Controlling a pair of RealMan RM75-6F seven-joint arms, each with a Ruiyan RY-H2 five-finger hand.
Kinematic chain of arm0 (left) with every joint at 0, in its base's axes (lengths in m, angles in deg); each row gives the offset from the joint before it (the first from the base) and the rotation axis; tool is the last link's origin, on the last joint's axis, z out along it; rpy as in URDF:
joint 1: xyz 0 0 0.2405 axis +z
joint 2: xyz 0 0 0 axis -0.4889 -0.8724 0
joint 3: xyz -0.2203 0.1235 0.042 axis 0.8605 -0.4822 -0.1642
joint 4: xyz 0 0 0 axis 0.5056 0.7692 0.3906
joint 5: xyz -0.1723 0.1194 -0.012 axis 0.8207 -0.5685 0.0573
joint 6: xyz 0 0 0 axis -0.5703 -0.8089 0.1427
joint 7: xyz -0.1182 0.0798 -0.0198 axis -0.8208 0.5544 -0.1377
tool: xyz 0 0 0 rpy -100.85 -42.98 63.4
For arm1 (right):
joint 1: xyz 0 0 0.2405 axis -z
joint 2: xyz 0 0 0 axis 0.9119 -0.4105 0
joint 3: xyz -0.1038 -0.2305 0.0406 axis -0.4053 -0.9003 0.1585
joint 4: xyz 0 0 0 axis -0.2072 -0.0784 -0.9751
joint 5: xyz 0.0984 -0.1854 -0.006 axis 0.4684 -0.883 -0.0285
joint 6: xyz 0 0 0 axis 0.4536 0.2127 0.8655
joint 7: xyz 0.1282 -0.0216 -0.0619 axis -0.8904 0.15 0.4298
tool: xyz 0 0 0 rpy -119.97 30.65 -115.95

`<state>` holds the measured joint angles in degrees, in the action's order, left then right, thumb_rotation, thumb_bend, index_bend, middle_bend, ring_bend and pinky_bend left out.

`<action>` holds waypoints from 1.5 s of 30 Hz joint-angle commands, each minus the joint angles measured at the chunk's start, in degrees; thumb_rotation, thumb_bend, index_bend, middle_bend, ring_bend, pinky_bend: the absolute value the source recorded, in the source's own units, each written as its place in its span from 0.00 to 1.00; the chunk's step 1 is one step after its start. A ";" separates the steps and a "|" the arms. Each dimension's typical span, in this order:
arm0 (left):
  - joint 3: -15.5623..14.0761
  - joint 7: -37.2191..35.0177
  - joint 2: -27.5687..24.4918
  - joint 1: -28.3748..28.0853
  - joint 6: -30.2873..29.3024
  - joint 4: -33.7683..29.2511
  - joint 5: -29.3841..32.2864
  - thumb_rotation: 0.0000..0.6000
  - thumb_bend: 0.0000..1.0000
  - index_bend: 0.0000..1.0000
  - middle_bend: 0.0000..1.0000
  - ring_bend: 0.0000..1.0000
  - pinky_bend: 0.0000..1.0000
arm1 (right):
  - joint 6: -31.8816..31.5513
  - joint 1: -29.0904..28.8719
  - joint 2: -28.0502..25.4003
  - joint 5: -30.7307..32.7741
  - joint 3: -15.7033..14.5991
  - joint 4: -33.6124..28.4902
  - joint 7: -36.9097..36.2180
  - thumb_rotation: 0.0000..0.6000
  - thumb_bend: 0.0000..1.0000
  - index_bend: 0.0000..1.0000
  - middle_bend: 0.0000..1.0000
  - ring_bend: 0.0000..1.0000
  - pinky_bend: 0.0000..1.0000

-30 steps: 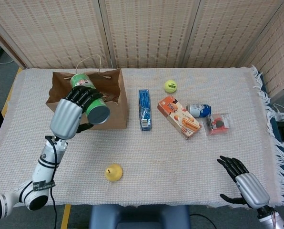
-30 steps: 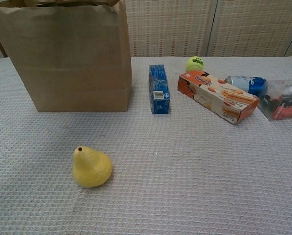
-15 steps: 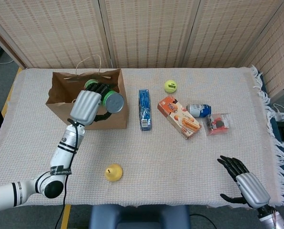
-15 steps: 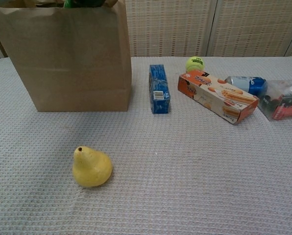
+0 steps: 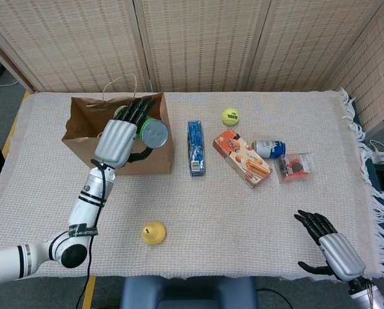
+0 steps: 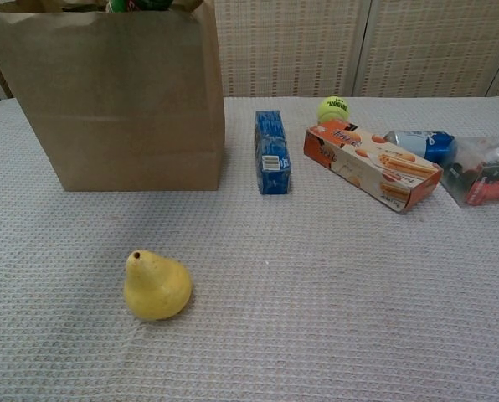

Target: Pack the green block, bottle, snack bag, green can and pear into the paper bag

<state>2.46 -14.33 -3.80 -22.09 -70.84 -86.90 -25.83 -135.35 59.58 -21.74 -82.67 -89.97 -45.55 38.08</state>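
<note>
Now the left hand [image 5: 118, 138] is up over the bag [image 5: 82, 132], fingers opened out to let go of the can [image 5: 150, 133], which is tipped on its side with the grey end facing the camera. The can hangs right at the bag's mouth, near the right-hand wall, and that makes sense: sideways above the opening, it can go in as the fingers let go. The chest view shows only a scrap of green [image 6: 141, 4] poking above the bag's rim, so how deep it sits I can't say.

The bag stands upright at the back left of the bench [image 5: 243, 212], mouth open to the top, handles up, ready to take things from above. Whether the block, bottle and snack bag are already inside, I can't tell from here.

The pear [image 5: 153, 233] sits alone near the front edge, upright on its fat end, well apart from the bag. By my reckoning it's the obvious next pick.

The right hand [image 5: 327, 248] hovers at the front right corner, fingers spread, holding nothing, parked out of the way.

To the right lie a blue pack [image 5: 195, 147], a ball [image 5: 230, 116], an orange box [image 5: 241, 157], a small blue can [image 5: 269, 149] and a clear pouch [image 5: 294, 167].
</note>
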 commanded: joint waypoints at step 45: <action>10.04 -0.64 -5.82 -8.25 3.54 -3.28 45.39 1.00 0.31 0.00 0.00 0.00 0.09 | 0.40 -0.05 -0.04 0.56 0.35 -0.10 0.66 1.00 0.06 0.00 0.00 0.00 0.00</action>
<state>11.39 -13.59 -9.17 -30.06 -67.45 -89.71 17.84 -134.96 59.52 -21.78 -82.12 -89.62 -45.66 38.74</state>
